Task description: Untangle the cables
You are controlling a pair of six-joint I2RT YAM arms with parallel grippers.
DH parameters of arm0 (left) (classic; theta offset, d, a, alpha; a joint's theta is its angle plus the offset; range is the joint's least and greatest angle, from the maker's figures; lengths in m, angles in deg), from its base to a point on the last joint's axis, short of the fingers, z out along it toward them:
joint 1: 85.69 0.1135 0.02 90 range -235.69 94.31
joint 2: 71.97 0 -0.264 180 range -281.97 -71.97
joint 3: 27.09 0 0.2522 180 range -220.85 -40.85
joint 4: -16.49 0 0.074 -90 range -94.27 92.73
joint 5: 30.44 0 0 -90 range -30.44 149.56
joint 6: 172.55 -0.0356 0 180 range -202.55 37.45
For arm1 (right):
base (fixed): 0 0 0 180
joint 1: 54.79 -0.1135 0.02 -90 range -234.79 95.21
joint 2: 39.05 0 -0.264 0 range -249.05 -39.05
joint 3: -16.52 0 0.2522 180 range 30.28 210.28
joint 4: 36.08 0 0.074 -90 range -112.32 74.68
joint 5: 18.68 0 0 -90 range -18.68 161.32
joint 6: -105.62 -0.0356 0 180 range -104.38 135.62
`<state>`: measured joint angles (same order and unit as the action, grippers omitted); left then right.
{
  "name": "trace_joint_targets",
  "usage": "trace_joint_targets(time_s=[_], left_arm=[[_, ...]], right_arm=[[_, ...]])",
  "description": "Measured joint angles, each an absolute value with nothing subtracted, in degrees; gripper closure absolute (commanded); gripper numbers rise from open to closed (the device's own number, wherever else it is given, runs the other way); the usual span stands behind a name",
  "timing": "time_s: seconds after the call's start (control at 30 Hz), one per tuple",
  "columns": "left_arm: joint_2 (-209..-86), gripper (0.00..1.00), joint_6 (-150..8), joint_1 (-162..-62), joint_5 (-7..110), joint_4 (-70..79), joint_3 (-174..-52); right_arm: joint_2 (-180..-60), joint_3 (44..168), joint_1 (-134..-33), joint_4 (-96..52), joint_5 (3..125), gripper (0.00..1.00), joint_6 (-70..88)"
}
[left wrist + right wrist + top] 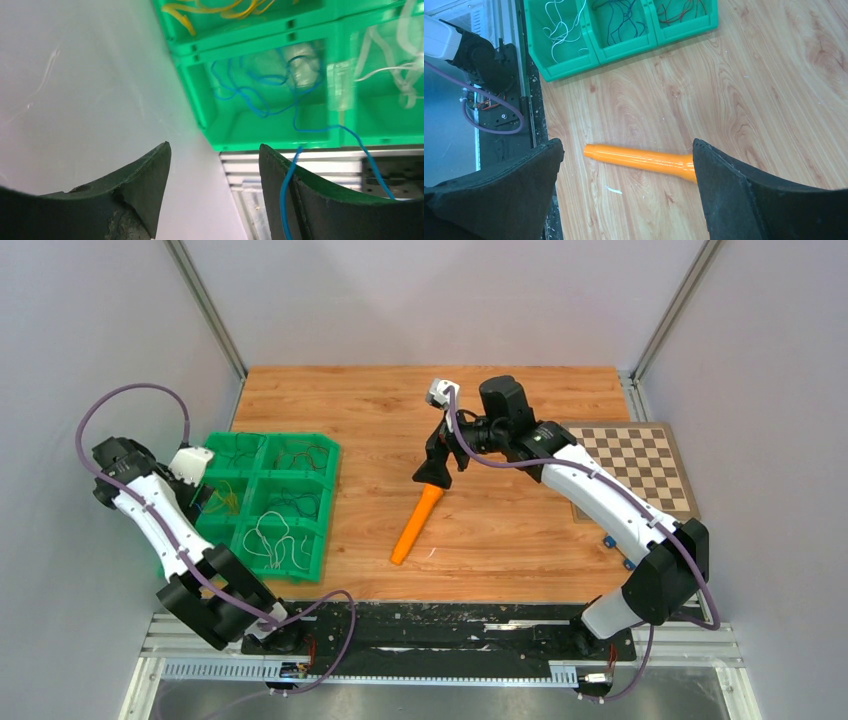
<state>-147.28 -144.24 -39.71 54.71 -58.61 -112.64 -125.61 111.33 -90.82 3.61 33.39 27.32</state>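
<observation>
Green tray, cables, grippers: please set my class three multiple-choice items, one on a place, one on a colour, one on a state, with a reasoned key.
1. Where on the table is the green tray? A centre; B left side, by the left arm; C right side.
2. What colour is the cable crossing the tray's rim near the left gripper? A red; B white; C blue.
3. How is the right gripper? A open above the orange marker; B shut on the marker; C shut on a cable.
Key: B, the top view shows it beside that arm; C, it shows blue in the left wrist view; A, its jaws stand wide apart over the marker.
</observation>
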Motion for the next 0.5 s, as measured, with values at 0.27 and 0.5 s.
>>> trace_joint_targets(time_s=[0.27, 0.5], left_arm=[[-147.5, 0.27, -141.8, -41.8, 44.0, -69.0, -118.1], [-147.9, 0.08, -140.5, -39.3, 58.1, -54.8, -112.7]], right_arm=[[-125.6, 111.3, -89.8, 3.8, 34.0, 0.0, 27.8], [-124.9, 110.7, -89.6, 4.1, 34.6, 0.0, 28.7]])
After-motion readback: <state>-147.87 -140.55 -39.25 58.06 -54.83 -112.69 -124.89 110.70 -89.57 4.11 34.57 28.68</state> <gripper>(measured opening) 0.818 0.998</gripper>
